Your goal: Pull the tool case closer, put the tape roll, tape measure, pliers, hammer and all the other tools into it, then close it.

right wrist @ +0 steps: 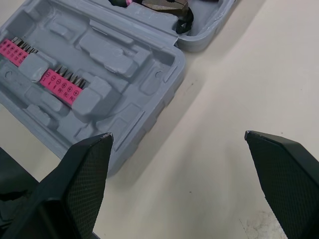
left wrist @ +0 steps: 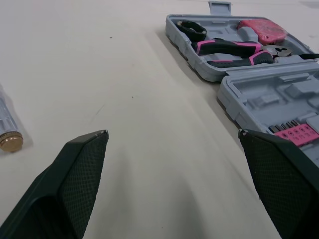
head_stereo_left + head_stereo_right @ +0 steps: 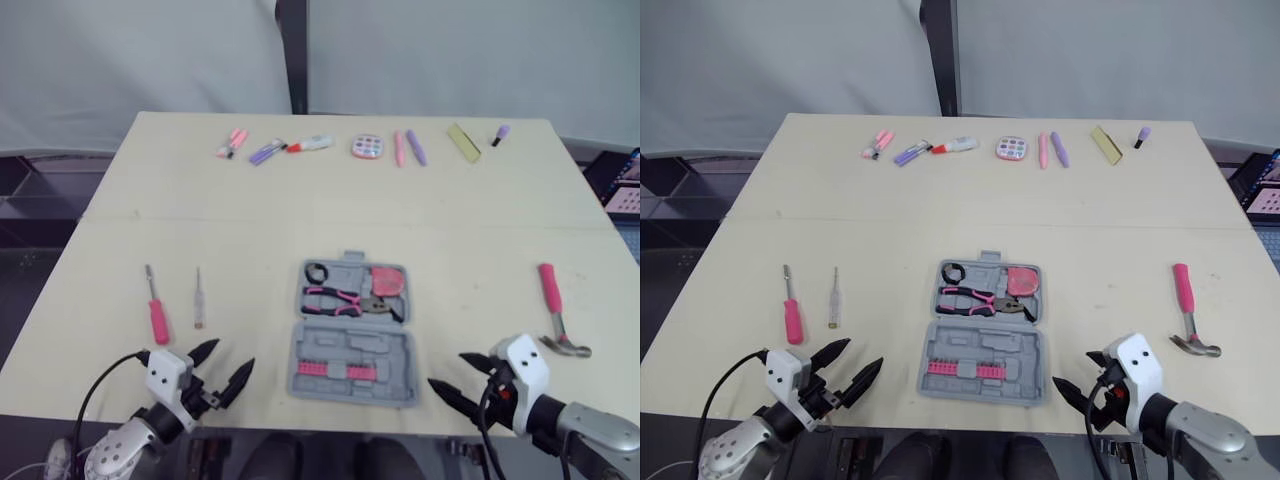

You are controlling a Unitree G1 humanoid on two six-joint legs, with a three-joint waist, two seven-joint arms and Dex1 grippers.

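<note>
Hands sit at the near edge of the worktop point(image 3: 300, 200), one on each side of the tool case point(image 3: 380, 345). The left hand point(image 3: 235, 353) has its two black fingers point(image 2: 79, 184) spread wide, with nothing between them and bare worktop beneath. The right hand point(image 3: 445, 368) is spread just as wide and grips nothing; one of its fingers point(image 1: 82, 179) lies close to the case's near corner, though I cannot tell whether it touches.

The tool case lies open and flat in the middle of the worktop, between the two hands and a little beyond them. Its far half holds the black tape roll point(image 3: 317, 272), the pink-handled pliers point(image 3: 335, 298) and the red tape measure point(image 3: 388, 281). Its near half holds pink bit holders point(image 3: 335, 370).

The hammer point(image 3: 549, 290) lies on the worktop to the right, well apart from the case. To the left lie a pink-handled screwdriver point(image 3: 159, 322) and a slim screwdriver point(image 3: 198, 300), side by side. A row of small items point(image 3: 400, 148) lies along the far edge.
</note>
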